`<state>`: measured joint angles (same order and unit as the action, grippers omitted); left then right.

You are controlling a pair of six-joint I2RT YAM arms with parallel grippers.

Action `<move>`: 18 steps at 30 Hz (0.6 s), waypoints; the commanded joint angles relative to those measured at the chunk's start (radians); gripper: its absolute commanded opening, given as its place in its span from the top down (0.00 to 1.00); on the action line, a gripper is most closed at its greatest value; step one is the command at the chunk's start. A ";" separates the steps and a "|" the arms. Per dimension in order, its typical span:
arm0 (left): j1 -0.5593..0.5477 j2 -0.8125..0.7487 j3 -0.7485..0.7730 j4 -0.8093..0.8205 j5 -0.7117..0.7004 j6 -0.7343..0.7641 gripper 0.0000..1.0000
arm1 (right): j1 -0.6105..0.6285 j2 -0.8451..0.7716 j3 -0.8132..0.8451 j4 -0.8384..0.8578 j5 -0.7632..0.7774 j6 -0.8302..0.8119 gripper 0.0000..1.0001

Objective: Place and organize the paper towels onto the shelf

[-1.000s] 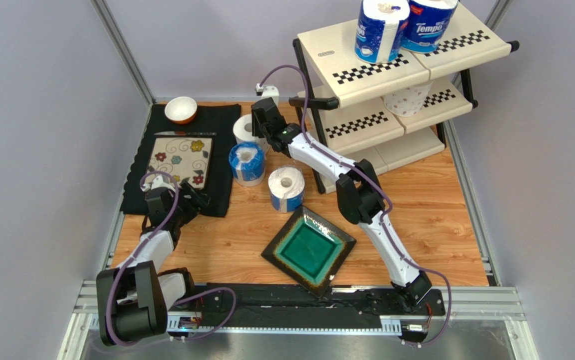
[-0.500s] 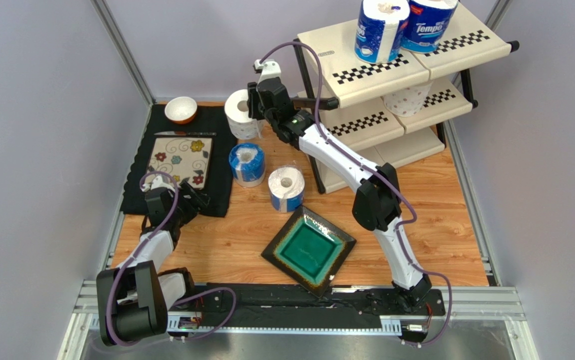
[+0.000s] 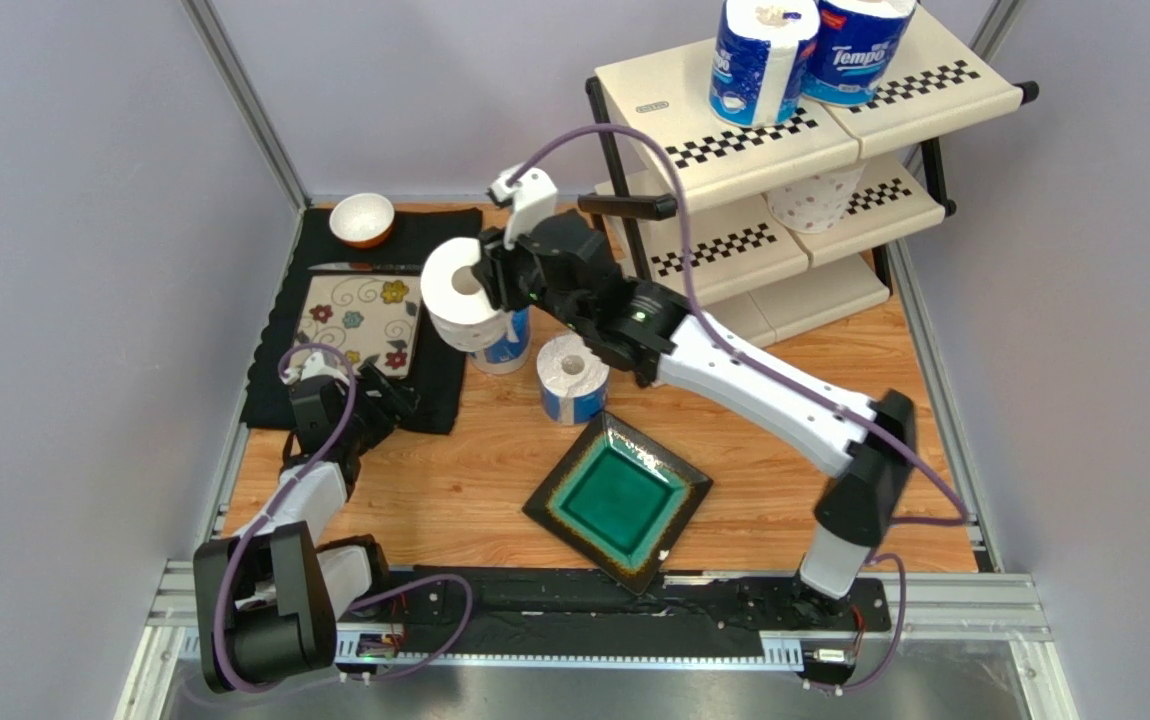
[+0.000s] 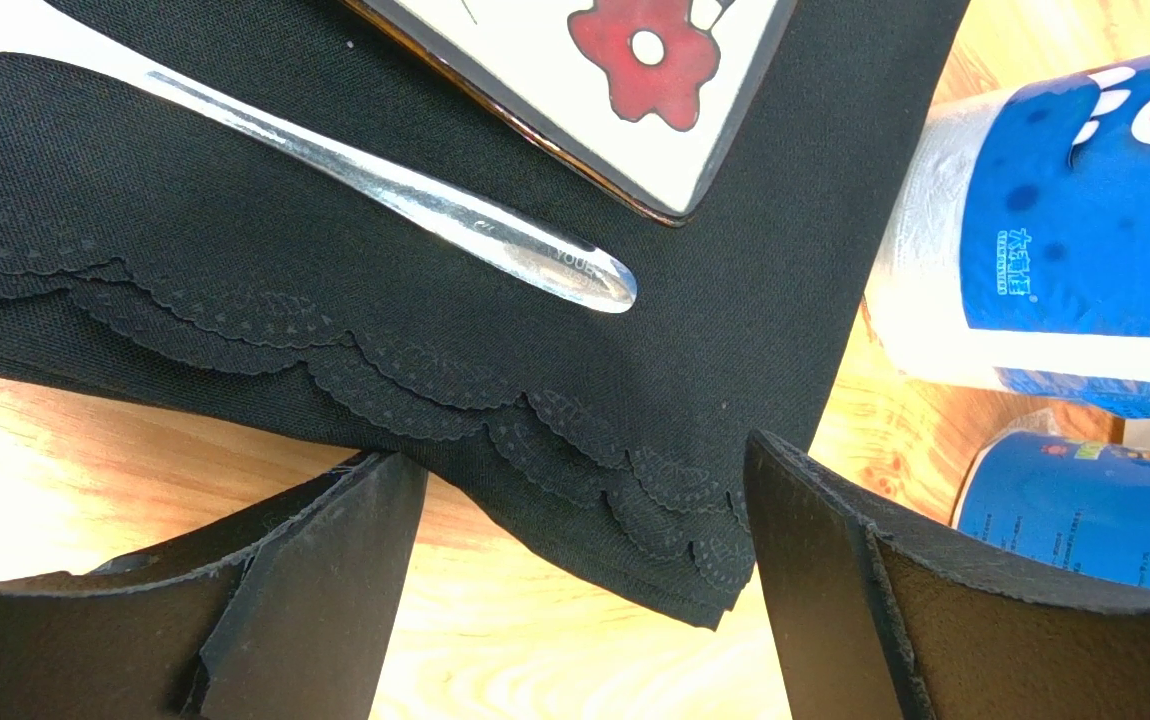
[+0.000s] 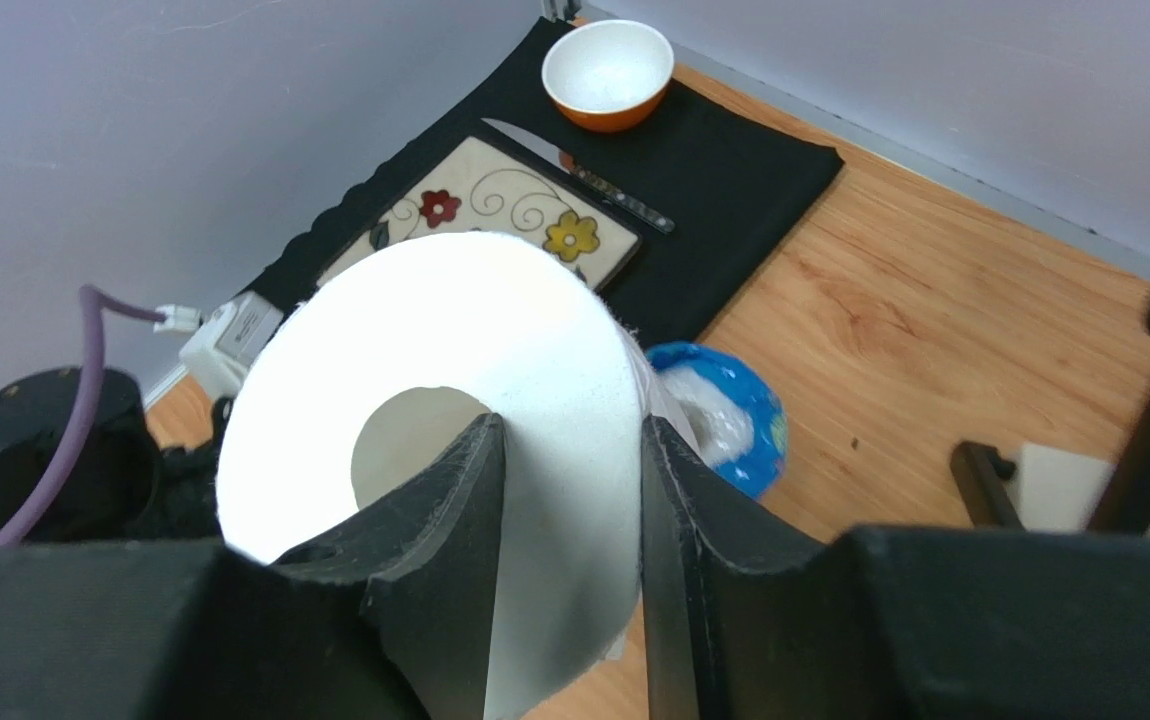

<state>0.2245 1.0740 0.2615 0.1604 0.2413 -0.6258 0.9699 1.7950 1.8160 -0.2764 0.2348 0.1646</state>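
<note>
My black fingers (image 5: 439, 585) hold a plain white roll (image 5: 431, 360), and I see a blue-and-white wrapped roll (image 4: 1077, 225), a black scalloped placemat (image 5: 754, 165), a cream tile (image 5: 484, 203) with red and yellow flowers, an orange bowl (image 5: 607, 68) white inside, a teal dark-rimmed plate (image 3: 619, 503) and the cream shelf (image 3: 656, 98) with black-and-white checkered strips.

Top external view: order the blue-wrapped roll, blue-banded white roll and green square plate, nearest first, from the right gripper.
1. Blue-wrapped paper roll, beside the right gripper and its plain white roll.
2. Blue-banded white roll, further right.
3. Green square plate, nearest the arm bases.
</note>
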 commanded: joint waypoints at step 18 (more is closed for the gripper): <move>0.012 0.015 -0.038 -0.093 0.021 -0.012 0.13 | -0.005 -0.931 -0.440 -0.391 0.328 0.155 0.93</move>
<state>0.2317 1.0744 0.2604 0.1623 0.2535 -0.6273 0.9661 0.8902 1.4055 -0.6064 0.4370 0.2939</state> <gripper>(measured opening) 0.869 0.362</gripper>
